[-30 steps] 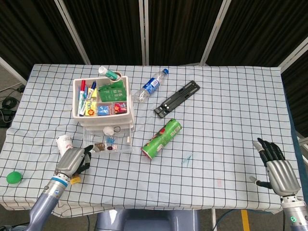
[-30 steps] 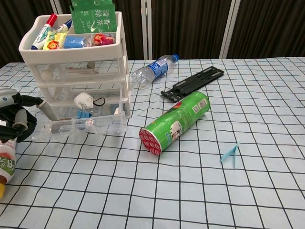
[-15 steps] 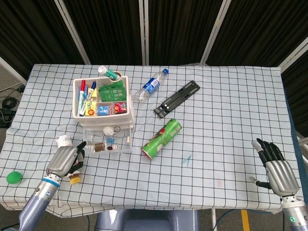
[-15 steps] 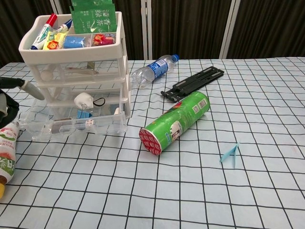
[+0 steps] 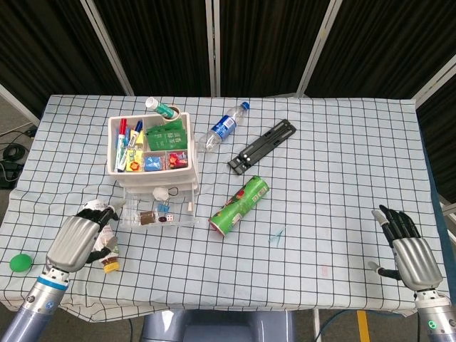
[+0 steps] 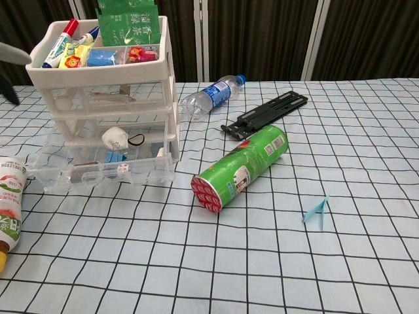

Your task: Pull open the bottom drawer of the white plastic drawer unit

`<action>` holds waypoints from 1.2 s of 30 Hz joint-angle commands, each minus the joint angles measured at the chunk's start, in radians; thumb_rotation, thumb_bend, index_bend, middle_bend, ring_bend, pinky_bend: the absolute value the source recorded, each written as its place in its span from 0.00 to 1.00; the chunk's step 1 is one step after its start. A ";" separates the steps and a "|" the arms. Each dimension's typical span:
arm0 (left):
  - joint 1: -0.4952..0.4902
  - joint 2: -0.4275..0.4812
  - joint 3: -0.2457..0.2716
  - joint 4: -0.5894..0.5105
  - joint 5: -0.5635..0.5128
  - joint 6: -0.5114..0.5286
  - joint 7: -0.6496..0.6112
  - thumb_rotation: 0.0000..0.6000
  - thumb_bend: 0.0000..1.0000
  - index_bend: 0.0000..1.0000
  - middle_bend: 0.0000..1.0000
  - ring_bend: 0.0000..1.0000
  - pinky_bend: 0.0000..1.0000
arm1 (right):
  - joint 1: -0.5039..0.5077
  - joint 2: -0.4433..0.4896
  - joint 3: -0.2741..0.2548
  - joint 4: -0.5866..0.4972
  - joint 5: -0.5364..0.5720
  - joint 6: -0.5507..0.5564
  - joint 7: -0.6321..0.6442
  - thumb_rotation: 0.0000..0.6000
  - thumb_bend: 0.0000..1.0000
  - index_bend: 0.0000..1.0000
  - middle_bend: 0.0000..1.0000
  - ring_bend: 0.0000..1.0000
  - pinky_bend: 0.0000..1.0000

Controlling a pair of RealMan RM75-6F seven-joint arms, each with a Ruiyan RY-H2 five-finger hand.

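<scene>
Looks like the pull itself is done — bottom drawer (image 6: 105, 171) juts out from the white drawer unit (image 5: 151, 146); left hand (image 5: 77, 240) beside it, empty, fingers loosely curled; right hand (image 5: 407, 249) idle, fingers spread; the left hand is now moving up.

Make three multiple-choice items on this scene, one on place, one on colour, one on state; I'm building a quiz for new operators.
1. Where does the green can lie?
A. right of the drawer unit
B. inside the top tray
C. on the black bracket

2. What colour is the water bottle's cap?
A. red
B. blue
C. yellow

3. How does the bottom drawer stand?
A. pushed flush
B. lifted out
C. pulled out

Answers:
1 A, it lies on the cloth beside the drawer unit.
2 B, the cap shows blue.
3 C, its clear front juts past the frame.
</scene>
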 commanded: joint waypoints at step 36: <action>-0.331 -0.105 -0.220 0.112 -0.121 -0.250 0.709 1.00 0.03 0.45 0.97 0.88 0.77 | 0.027 0.003 0.026 0.034 0.073 -0.066 0.056 1.00 0.02 0.03 0.00 0.00 0.00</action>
